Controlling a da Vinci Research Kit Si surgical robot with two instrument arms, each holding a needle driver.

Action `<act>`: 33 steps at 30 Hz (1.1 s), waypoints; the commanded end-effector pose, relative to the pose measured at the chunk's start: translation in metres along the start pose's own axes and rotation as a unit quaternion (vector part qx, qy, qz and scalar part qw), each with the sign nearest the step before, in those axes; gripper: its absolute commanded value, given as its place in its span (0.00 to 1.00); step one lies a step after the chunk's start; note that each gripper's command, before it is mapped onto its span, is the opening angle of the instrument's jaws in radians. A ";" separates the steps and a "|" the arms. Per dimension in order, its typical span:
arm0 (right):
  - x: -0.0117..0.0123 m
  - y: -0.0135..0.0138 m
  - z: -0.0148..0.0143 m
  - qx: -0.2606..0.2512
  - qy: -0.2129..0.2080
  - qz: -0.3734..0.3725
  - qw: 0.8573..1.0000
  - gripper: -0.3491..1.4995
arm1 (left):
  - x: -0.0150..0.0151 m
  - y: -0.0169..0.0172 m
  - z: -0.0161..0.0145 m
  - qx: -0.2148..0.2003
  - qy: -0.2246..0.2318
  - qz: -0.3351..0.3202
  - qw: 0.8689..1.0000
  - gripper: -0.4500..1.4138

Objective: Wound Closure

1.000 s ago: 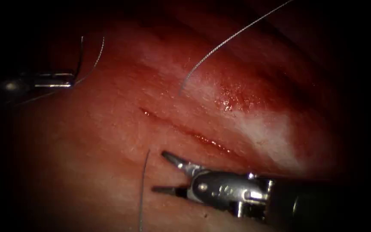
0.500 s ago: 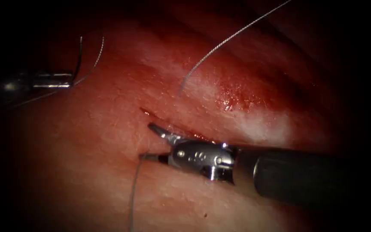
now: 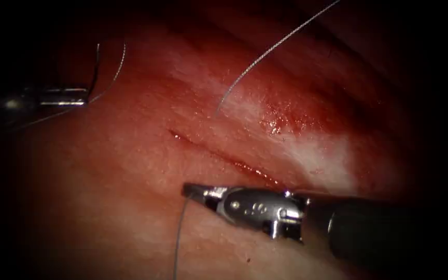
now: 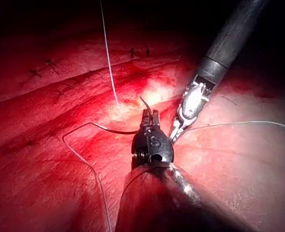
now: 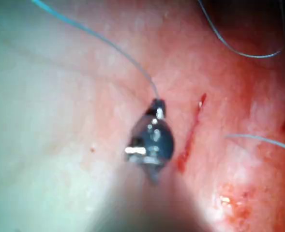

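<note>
The right arm's steel tool point(image 3: 189, 190) pinches the thin pale thread point(image 3: 178, 236) just left of the red cut point(image 3: 219, 154). Well apart, far left, the left arm's tool point(image 3: 81, 96) clamps the dark curved needle point(image 3: 97, 65) near its middle, clear of the reddened tissue point(image 3: 130, 207).

We see the right tool point(image 3: 195, 191) as a polished silver wrist block with small round pins and faint stamped characters on its flank, narrowing to slim metal jaws and mounted on a dark, matte cylindrical shaft. Our left tool point(image 4: 149, 117) has a rounded, dark glossy wrist housing bearing a pale marking and a round hole, short ridged jaws, and a dark shaft.
</note>
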 end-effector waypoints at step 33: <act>0.0137 -0.0159 -0.0051 0.068 0.034 -0.034 0.997 0.15 | -0.0006 0.0001 0.0008 0.001 0.001 -0.001 1.000 0.00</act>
